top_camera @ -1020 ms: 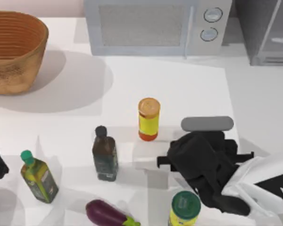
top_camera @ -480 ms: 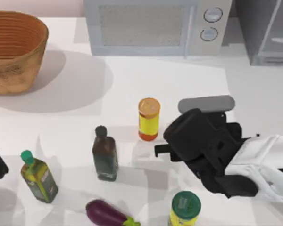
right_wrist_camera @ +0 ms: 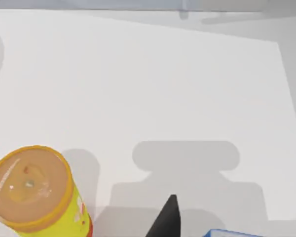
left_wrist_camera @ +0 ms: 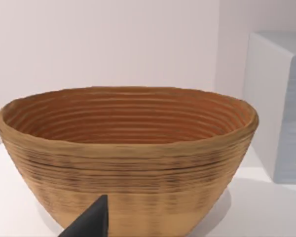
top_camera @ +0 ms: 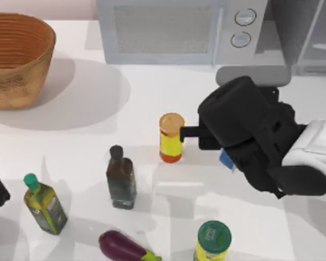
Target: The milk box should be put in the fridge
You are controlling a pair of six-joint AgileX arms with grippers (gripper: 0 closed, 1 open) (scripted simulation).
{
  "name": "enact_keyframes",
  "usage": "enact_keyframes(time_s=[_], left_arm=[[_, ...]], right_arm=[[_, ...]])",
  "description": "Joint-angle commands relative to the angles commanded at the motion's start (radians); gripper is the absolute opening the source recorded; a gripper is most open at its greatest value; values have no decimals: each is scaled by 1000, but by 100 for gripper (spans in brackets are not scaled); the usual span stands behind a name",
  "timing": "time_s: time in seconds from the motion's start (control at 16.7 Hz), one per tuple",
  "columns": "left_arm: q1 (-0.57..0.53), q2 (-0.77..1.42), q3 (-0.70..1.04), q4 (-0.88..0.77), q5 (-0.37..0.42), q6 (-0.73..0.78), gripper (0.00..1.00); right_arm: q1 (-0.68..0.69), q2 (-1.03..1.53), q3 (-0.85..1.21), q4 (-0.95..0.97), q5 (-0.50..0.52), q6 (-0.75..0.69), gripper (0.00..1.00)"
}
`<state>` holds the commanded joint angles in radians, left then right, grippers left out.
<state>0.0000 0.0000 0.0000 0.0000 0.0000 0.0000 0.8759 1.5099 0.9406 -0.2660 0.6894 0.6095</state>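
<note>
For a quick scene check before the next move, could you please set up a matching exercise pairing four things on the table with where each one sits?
Things:
1. wicker basket
2. microwave
3. aubergine
4. orange-lidded jar

Places, by the top view:
A. near edge of the table, by the green-lidded jar
B. far left corner
C. middle of the table, just left of the right gripper
D. far edge, left of the fridge

Pairs: 1-B, 2-D, 3-A, 4-C
</note>
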Motion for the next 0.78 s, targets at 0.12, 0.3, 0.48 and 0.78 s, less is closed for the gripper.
enact_keyframes(time_s=[0.12,0.3,0.48,0.78], left_arm=[[0,0,0,0,0,0,100],[0,0,0,0,0,0,100],[0,0,0,0,0,0,100],[0,0,0,0,0,0,100]], right_arm=[[-9,-12,11,-15,3,2,0],[-10,-12,12,-16,3,2,0],[-10,-15,0,-15,-2,-6,0],[-92,-192,-115,17,-90,-104,0]])
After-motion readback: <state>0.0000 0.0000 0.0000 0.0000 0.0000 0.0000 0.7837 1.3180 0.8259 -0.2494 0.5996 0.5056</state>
